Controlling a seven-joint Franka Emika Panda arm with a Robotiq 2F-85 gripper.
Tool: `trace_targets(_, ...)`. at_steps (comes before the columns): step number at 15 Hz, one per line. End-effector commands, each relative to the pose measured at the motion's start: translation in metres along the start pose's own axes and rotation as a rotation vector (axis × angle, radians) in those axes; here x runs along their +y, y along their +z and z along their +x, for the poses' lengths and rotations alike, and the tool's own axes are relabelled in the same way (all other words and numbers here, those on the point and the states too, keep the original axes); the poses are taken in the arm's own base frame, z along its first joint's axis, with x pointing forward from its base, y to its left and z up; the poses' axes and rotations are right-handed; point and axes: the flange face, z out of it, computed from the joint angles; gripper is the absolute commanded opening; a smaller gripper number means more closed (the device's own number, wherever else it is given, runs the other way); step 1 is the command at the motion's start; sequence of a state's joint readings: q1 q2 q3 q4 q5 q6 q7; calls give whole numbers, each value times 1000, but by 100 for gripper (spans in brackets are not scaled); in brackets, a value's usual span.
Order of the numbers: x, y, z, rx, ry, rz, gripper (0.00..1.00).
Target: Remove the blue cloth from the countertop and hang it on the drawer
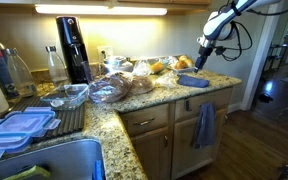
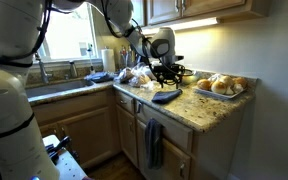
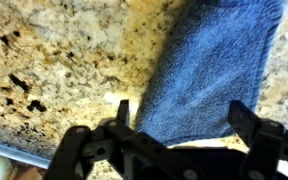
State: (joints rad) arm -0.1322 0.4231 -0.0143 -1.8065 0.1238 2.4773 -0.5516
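Observation:
A blue cloth lies flat on the speckled granite countertop near its front edge. It also shows in an exterior view and fills the upper right of the wrist view. My gripper hangs just above the cloth, open and empty; in an exterior view it is directly over the cloth. In the wrist view the two fingers are spread on either side of the cloth's near edge. Another blue cloth hangs on the drawer front below the counter, also seen in an exterior view.
A black appliance stands at the back wall. Bagged bread and rolls lie beside the cloth. A plate of buns sits further along the counter. A sink and plastic containers are at the other end.

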Motion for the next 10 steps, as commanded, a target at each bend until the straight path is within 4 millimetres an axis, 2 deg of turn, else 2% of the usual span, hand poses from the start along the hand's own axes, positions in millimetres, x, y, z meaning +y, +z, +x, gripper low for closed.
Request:
trace_targets(1, 18, 17, 17, 29, -6, 24, 100)
trace_targets(10, 23, 65, 36, 62, -26, 51, 100)
